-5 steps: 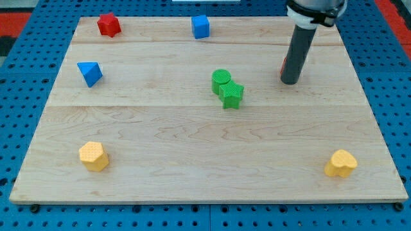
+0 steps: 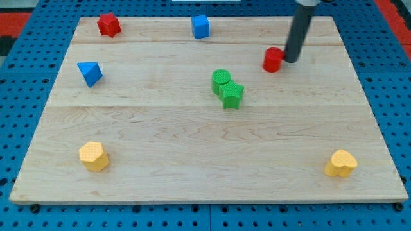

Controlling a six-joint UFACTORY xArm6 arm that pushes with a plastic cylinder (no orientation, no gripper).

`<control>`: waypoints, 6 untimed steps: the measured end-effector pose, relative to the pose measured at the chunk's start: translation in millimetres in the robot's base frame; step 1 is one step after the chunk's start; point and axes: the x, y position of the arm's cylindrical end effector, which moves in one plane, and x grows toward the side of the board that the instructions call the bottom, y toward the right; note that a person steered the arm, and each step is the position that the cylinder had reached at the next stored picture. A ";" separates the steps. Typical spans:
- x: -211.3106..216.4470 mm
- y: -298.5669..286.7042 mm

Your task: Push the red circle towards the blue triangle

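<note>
The red circle (image 2: pixel 273 59) sits on the wooden board at the view's upper right. My tip (image 2: pixel 291 60) is right beside it, on its right side, touching or nearly touching it. The blue triangle (image 2: pixel 90 72) lies far off at the view's left, at about the same height in the view.
A green circle (image 2: pixel 221 79) and a green star (image 2: pixel 231 94) sit together near the middle, between the red circle and the blue triangle but slightly lower. A red pentagon (image 2: pixel 109 24) and a blue cube (image 2: pixel 201 26) are at the top. Yellow blocks sit at the bottom left (image 2: pixel 94 156) and bottom right (image 2: pixel 340 163).
My tip has moved up the view from in front of the red circle to its right side. The red circle, mostly hidden before, now shows and sits slightly further left.
</note>
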 end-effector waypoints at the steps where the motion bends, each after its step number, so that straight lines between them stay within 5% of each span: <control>1: 9.0 -32.1; 6: 19.7 -286.2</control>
